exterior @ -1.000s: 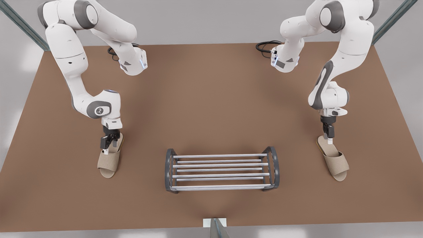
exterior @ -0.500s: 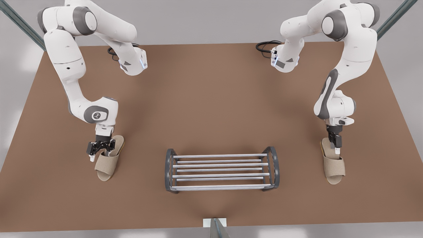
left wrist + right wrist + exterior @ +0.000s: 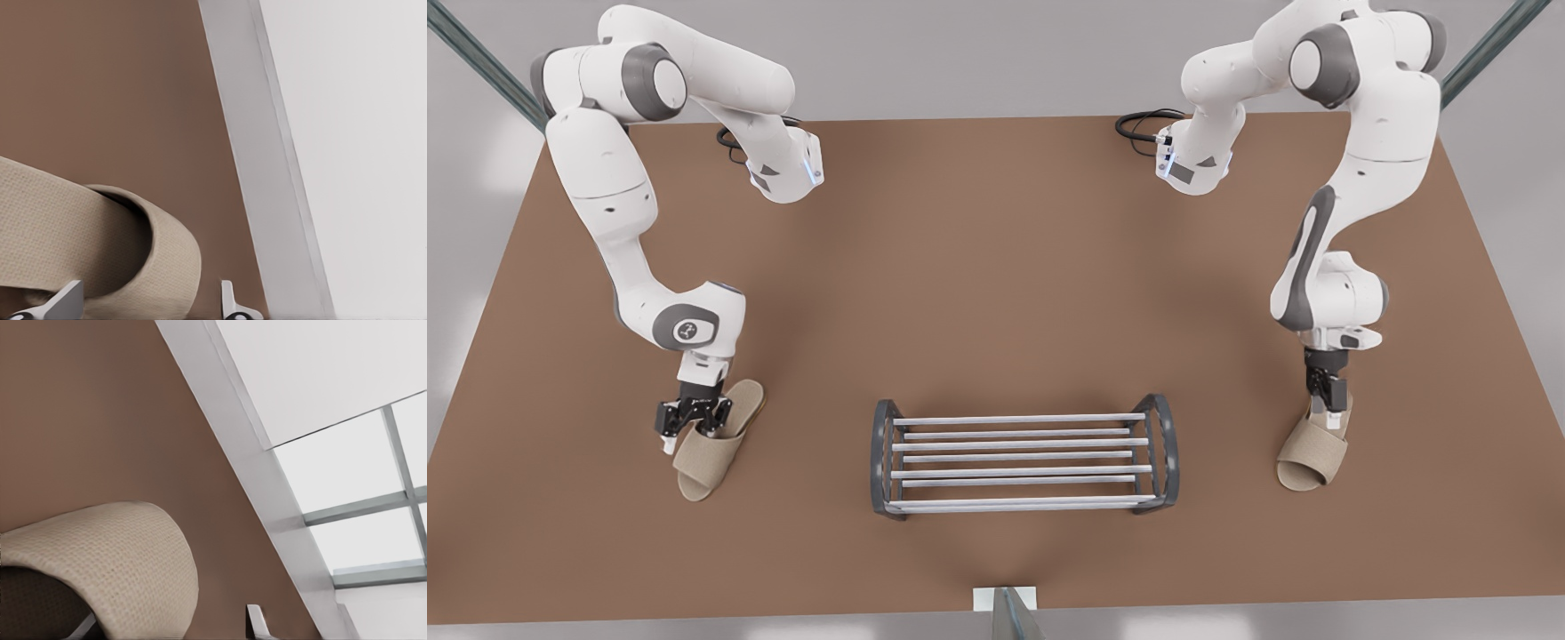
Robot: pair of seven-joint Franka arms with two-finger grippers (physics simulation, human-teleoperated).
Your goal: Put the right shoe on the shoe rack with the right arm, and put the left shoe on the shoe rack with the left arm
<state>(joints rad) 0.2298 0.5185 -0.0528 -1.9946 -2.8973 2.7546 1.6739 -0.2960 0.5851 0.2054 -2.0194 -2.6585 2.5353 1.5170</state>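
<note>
Swung round since a second ago, toes now pointing down-left.
Clamped in jaws: slipper [image 3: 698, 464] under gripper [image 3: 691, 427] at front view's left, second slipper [image 3: 1307, 458] under second gripper [image 3: 1327, 404] at its right; rack [image 3: 1023, 462] between, apart from both.

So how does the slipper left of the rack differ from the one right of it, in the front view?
The slipper at the front view's left slants more than the slipper at its right. The first one's heel shows past an arm's gripper; the other arm's gripper covers most of the second's heel. Both are beige, open-toed, off the shoe rack.
</note>
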